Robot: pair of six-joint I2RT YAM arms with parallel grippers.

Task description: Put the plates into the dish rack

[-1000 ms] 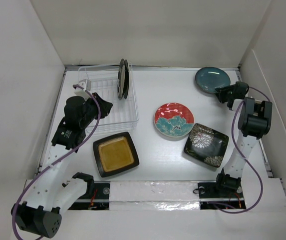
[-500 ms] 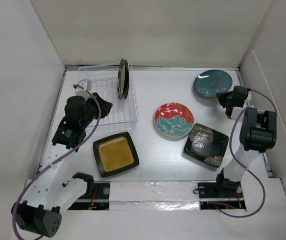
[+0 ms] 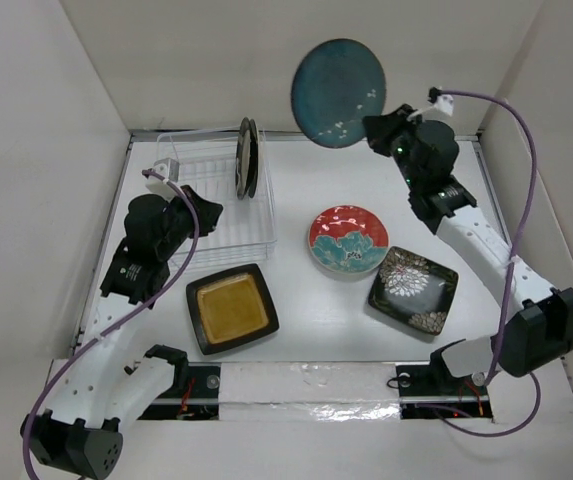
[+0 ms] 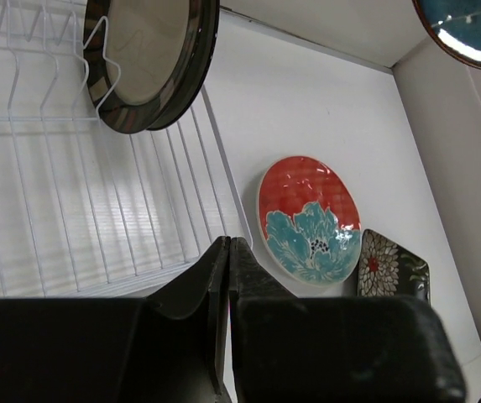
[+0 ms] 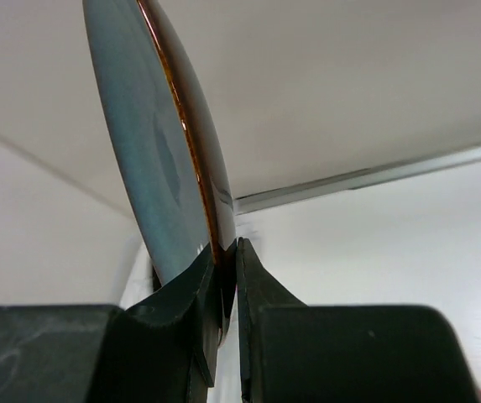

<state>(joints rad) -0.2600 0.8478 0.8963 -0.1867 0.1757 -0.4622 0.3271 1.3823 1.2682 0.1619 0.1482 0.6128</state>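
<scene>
My right gripper (image 3: 378,127) is shut on the rim of the teal plate (image 3: 337,79) and holds it upright, high above the table's far middle; it shows edge-on in the right wrist view (image 5: 160,143). The wire dish rack (image 3: 198,205) stands at the far left with two dark round plates (image 3: 247,157) upright at its far right end. The red-patterned plate (image 3: 348,239), the black floral square plate (image 3: 413,289) and the brown amber-centred square plate (image 3: 231,308) lie flat on the table. My left gripper (image 3: 206,213) is shut and empty over the rack's near part.
White walls enclose the table on three sides. In the left wrist view the rack's wires (image 4: 72,193) fill the left, the racked plates (image 4: 143,59) sit at the top, and the red-patterned plate (image 4: 309,220) lies to the right.
My right arm has lifted the teal plate from the far right corner of the table, swung it up and left, and tipped it upright. The left arm has barely moved.
</scene>
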